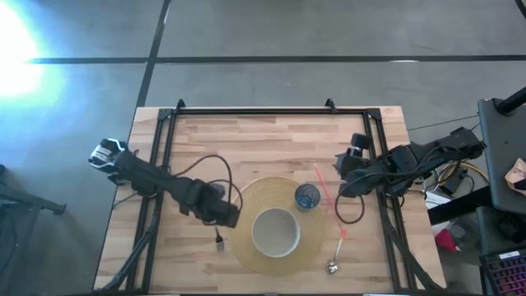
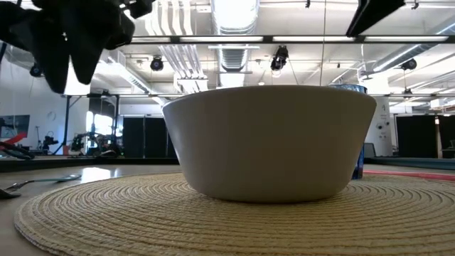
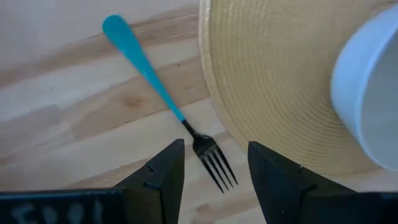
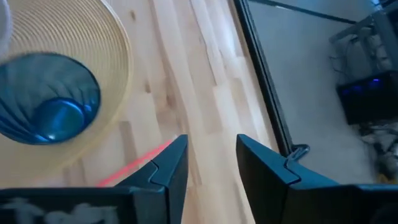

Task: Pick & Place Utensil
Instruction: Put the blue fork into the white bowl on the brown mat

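Left gripper (image 3: pixel 211 165) partly open over the wooden table (image 1: pixel 271 136), clutching nothing. Blue-handled fork (image 3: pixel 163 102) flat on the wood directly ahead, tines (image 3: pixel 217 168) lying in the gap between the two fingers, handle running away from them. Round woven placemat (image 3: pixel 273 81) just beside the fork, white bowl (image 3: pixel 367 93) on it, farther off. Right gripper (image 4: pixel 208 165) parted, empty, hanging above bare wood; blue cup (image 4: pixel 46 99) off to one side on the mat's edge, thin red-handled utensil (image 4: pixel 134 163) lying close by its finger.
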Available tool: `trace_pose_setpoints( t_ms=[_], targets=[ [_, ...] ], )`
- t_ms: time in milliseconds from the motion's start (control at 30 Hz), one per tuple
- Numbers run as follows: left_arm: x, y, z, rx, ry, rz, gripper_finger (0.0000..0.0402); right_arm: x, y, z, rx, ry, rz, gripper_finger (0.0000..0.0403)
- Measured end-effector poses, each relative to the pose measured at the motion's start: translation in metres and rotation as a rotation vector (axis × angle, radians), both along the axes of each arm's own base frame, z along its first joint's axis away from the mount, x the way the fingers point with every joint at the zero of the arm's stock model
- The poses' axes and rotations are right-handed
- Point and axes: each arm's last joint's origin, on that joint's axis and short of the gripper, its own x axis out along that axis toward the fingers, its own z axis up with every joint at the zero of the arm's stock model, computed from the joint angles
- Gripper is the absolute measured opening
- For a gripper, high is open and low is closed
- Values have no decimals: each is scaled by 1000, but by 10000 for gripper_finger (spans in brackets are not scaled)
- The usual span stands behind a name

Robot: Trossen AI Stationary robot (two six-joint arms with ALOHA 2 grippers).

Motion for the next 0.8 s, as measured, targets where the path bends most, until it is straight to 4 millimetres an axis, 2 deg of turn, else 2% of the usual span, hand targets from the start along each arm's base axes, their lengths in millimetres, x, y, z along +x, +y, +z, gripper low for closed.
trace_pose_setpoints(
  t_ms=[300,800],
  targets=[
    [7,-7,-17,17,64,22,163,-1,-3,-20,-113,39,-33,121],
    [12,-15,-36,-29,162,21,163,1,-2,-12,-77,-32,-63,133]
  ],
)
